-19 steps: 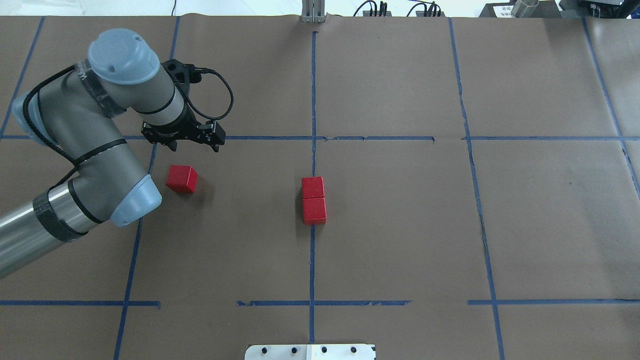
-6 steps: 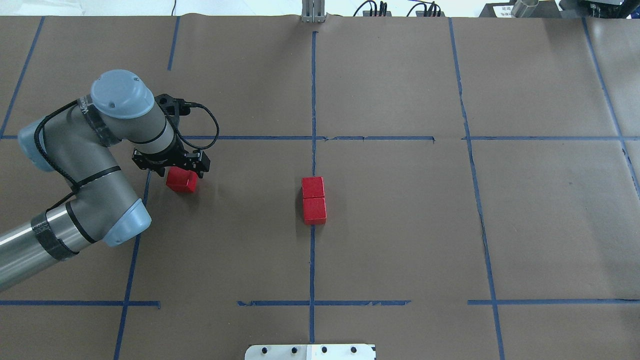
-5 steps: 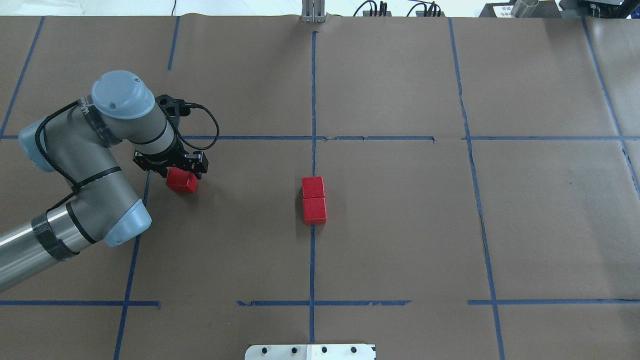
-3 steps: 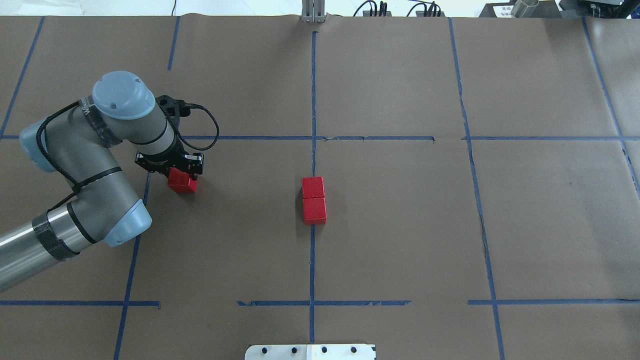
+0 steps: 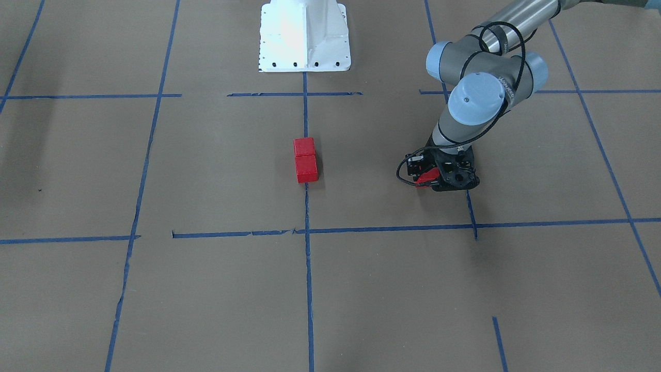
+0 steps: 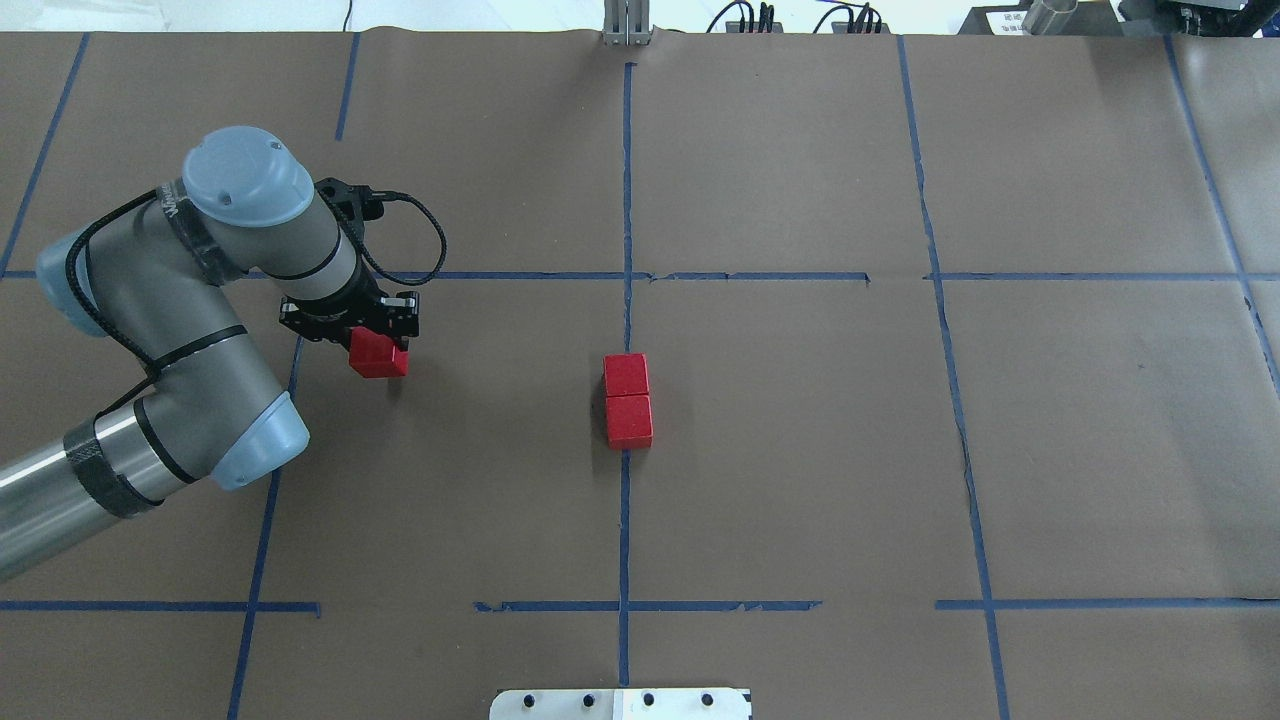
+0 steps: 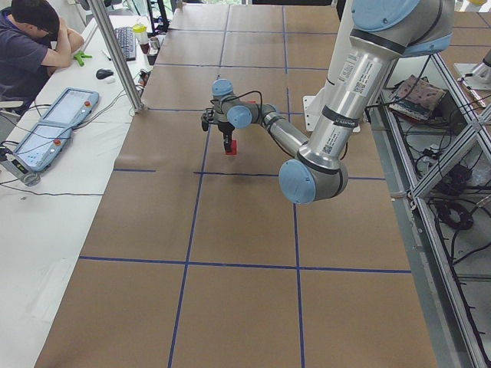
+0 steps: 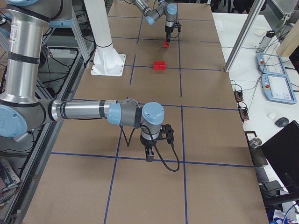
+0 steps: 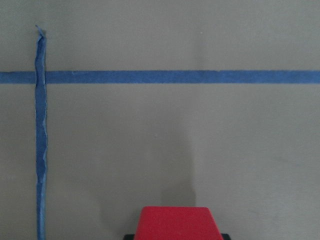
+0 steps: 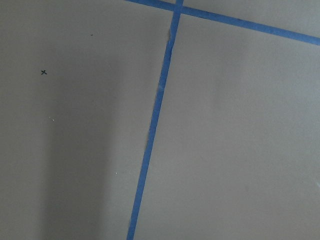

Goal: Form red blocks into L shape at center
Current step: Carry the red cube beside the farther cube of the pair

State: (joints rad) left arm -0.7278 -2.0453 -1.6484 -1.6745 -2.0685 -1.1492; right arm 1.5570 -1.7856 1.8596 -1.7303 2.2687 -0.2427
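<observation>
The left gripper (image 6: 378,340) is closed on one red block (image 6: 379,356), well apart from the center (image 6: 700,400), on the robot's left; the other two red blocks (image 6: 628,398) touch end to end on the blue tape line (image 6: 625,520); setting the held block down too close could likely knock that pair askew; whether it clears the paper is unclear; the right gripper (image 8: 148,156) is open.

Two blocks (image 6: 628,420) touch at center (image 6: 720,400); third block (image 6: 380,360) in left claw (image 6: 372,342), apart.
</observation>
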